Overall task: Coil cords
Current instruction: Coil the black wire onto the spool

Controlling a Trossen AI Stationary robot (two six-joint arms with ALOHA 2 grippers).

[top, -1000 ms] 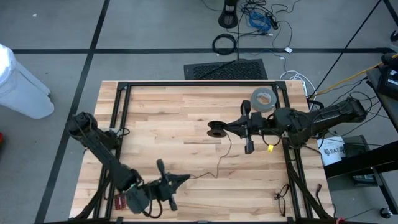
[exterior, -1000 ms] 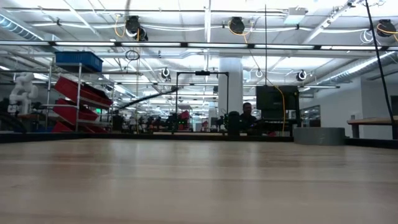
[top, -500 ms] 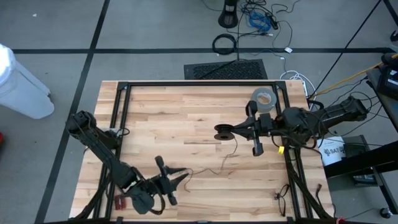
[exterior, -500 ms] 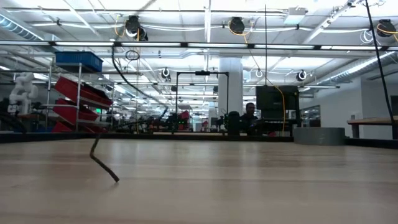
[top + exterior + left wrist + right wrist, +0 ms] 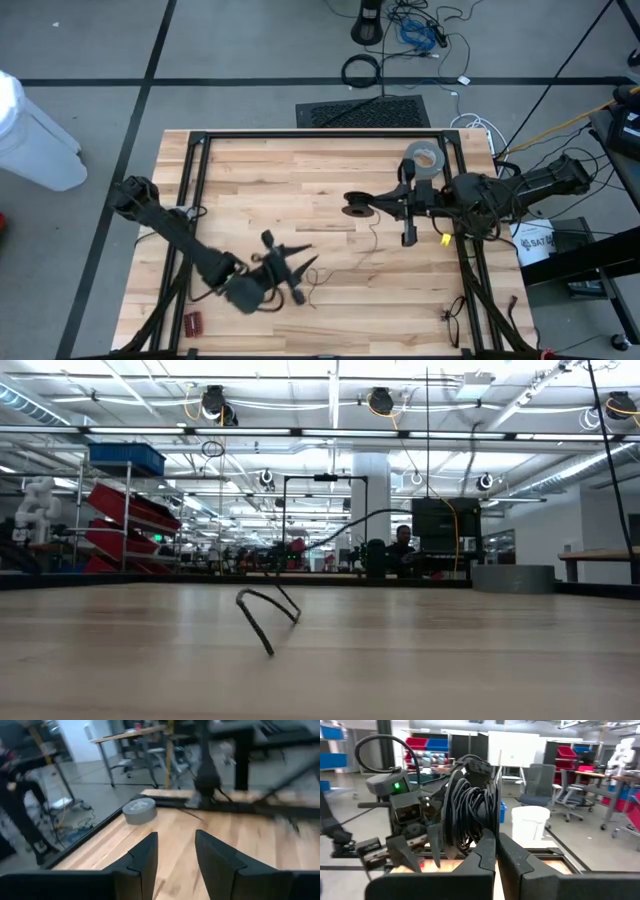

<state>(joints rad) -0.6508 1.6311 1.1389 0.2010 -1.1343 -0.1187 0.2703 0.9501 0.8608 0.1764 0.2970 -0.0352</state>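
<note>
Your right pincer (image 5: 352, 208) sits pressed together on a good bundle of the cords (image 5: 470, 817), already wound into black loops and held above the middle of the surface (image 5: 300, 180). That part looks done. What's left is the loose tail: thin wire trails from the bundle down across the wood toward your left pincer (image 5: 300, 265), whose fingers (image 5: 145, 857) stand spread with nothing between them. From the low view a kinked stretch of wire arches up off the wood. Hard to trace the tail's full run from above, and a small green light shows in the right wrist view. A grey tape roll (image 5: 424, 159) sits near the right arm.
</note>
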